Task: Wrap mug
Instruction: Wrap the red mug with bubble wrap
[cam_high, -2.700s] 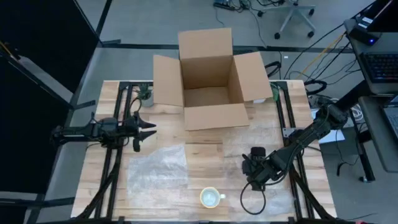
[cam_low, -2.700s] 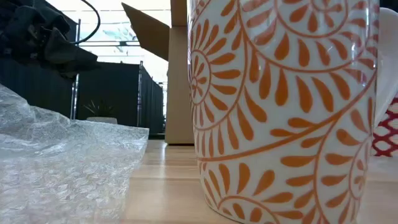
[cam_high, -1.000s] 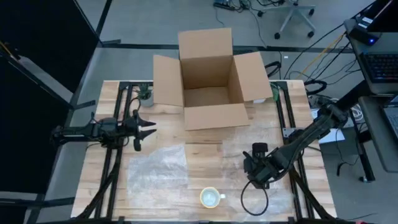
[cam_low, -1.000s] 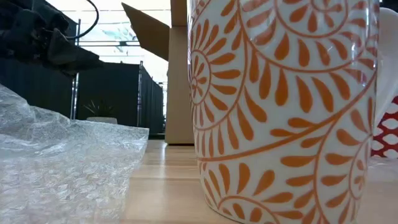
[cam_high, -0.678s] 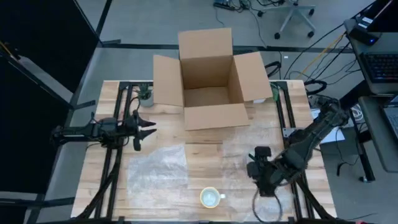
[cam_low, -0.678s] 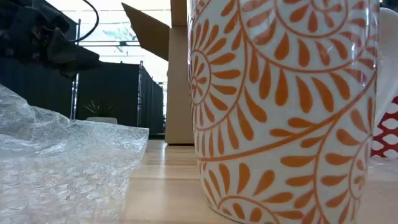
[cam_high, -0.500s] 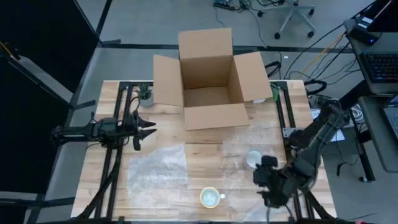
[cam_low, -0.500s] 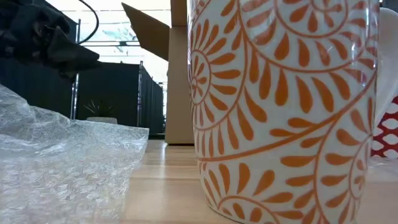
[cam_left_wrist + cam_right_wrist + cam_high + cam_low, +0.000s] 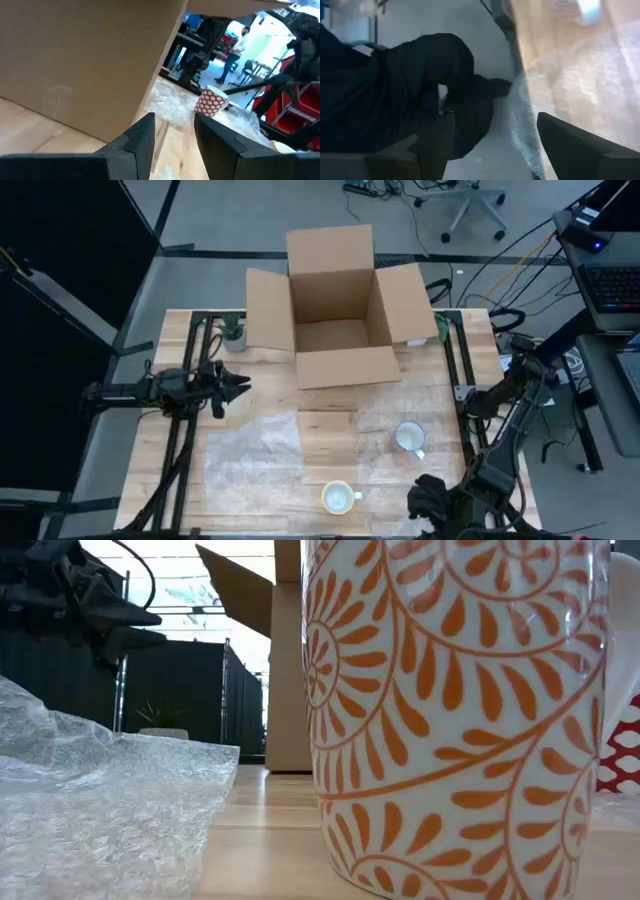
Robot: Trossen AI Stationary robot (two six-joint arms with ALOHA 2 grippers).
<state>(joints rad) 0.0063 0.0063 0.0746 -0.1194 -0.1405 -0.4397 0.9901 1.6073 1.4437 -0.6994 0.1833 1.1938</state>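
A white mug with orange leaf scrolls (image 9: 338, 498) stands upright near the table's near edge and fills the low view (image 9: 460, 720). A second mug, white with a red pattern (image 9: 409, 437) (image 9: 211, 102), stands upright on the right-hand bubble wrap (image 9: 395, 415). Another bubble wrap sheet (image 9: 252, 455) (image 9: 100, 810) lies flat left of centre. My left gripper (image 9: 238, 387) (image 9: 174, 135) hovers open at the table's left, pointing right. My right gripper (image 9: 425, 502) (image 9: 510, 145) is open at the near right corner, away from both mugs.
An open cardboard box (image 9: 335, 310) stands at the far middle, its near flap folded toward the table's centre. A small potted plant (image 9: 232, 332) sits at the far left. Black rails (image 9: 190, 430) run along both sides of the table. Bare wood lies between the two wrap sheets.
My right gripper has swung from over the right-hand bubble wrap toward the table's near right corner. The red-patterned mug, hidden under it before, now shows standing on that wrap. My left gripper has shifted slightly in place.
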